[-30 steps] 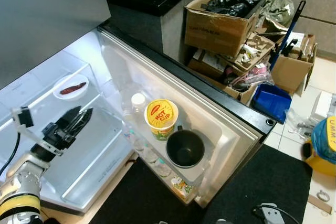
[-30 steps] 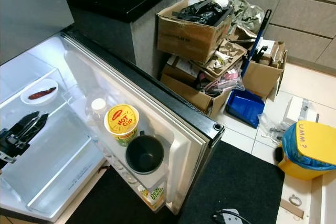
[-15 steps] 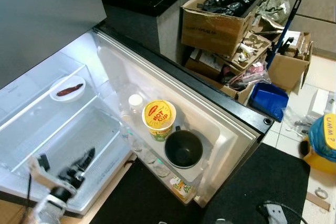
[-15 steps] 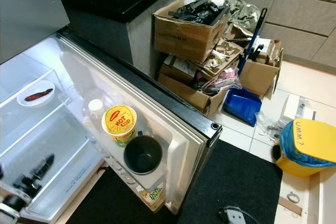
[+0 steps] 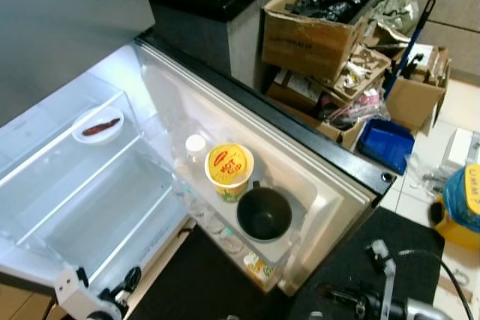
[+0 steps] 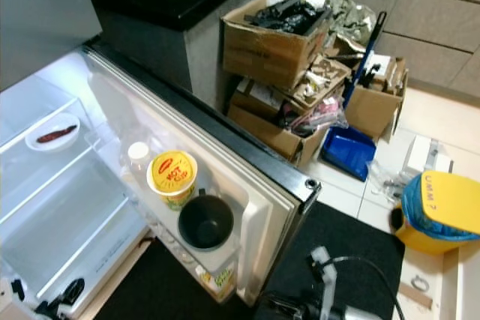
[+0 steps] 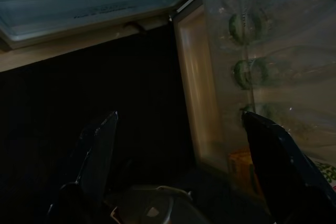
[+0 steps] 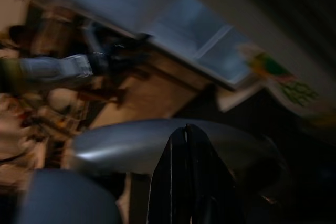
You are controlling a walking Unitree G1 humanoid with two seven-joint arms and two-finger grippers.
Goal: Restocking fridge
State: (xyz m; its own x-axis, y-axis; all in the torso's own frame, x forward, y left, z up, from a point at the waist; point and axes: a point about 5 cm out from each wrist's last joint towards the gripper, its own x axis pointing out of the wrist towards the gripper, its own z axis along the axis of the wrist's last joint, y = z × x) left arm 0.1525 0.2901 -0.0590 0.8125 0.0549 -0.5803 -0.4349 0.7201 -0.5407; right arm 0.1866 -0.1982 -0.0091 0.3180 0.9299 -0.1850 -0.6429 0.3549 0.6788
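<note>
Our left gripper [image 5: 129,281] is dropping out of the fridge [image 5: 67,207] toward its front edge, fingers [image 7: 100,153] spread wide and holding nothing. The yellow cup [image 5: 229,171] is sitting in the door shelf [image 5: 289,241] between a bottle [image 5: 196,149] and a black mug [image 5: 264,213], close against them. Our right gripper [image 8: 190,182] is hanging low, fingers pressed together.

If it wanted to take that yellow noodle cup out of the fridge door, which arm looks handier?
Probably the left. The left gripper hangs low by the fridge's front edge with jaws open, on the side of the yellow-lidded noodle cup. The right gripper is shut, down over the black floor mat.
</note>
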